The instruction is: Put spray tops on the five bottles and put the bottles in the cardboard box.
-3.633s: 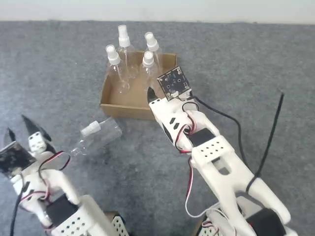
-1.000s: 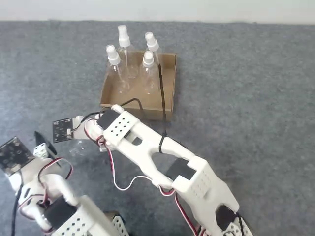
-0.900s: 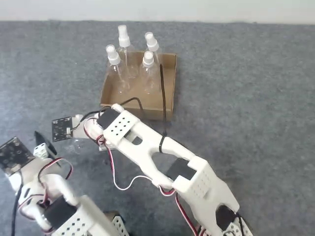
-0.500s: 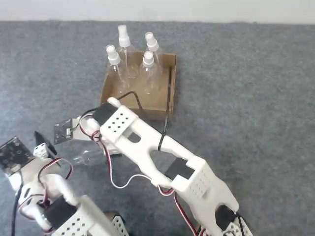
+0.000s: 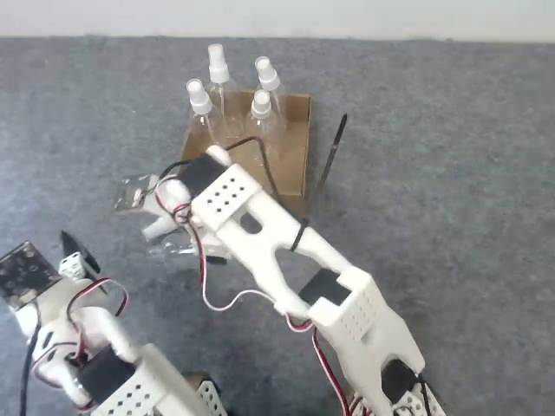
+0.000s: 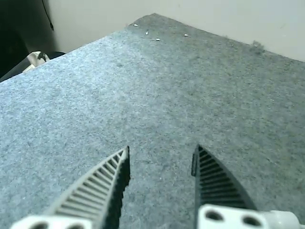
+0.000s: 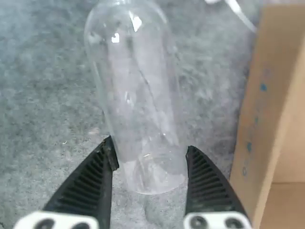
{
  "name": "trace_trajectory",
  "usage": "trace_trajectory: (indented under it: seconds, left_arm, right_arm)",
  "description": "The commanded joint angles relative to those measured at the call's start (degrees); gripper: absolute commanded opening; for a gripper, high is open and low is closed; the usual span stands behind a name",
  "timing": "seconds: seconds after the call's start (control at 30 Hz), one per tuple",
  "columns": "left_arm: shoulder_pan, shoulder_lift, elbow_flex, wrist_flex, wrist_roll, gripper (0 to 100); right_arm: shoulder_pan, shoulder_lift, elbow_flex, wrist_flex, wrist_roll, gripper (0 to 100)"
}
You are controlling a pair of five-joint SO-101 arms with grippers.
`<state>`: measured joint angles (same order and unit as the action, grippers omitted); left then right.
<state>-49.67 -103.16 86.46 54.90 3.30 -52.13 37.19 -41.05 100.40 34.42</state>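
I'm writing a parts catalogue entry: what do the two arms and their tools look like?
The right arm and the left arm have white plastic shells with rows of round holes, black motor blocks, and red, white and black wires. The left tool and the right tool each have two black, tapering, ribbed fingers on white bases with screw holes.

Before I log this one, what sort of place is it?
Probably an indoor robot workbench: grey carpeted tabletop, plain pale wall behind, two small white arms by a cardboard box of spray bottles.
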Motion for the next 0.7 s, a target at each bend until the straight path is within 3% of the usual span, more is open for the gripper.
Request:
trace_trajectory:
  seconds: [0.0, 0.4, 0.67]
  left_arm:
    - [-0.1, -1.1, -3.3, -1.2, -0.3, 21]
    - [-0.1, -1.1, -3.2, -1.2, -0.3, 21]
    - [-0.1, -1.1, -3.2, -1.2, -0.3, 21]
  right_arm:
    - [1.5, -3.8, -1.3, 2.8, -1.6, 3.4]
    - [3.7, -28.5, 24.0, 2.5, -1.5, 3.4]
    - [11.4, -44.6, 40.1, 2.3, -1.6, 3.4]
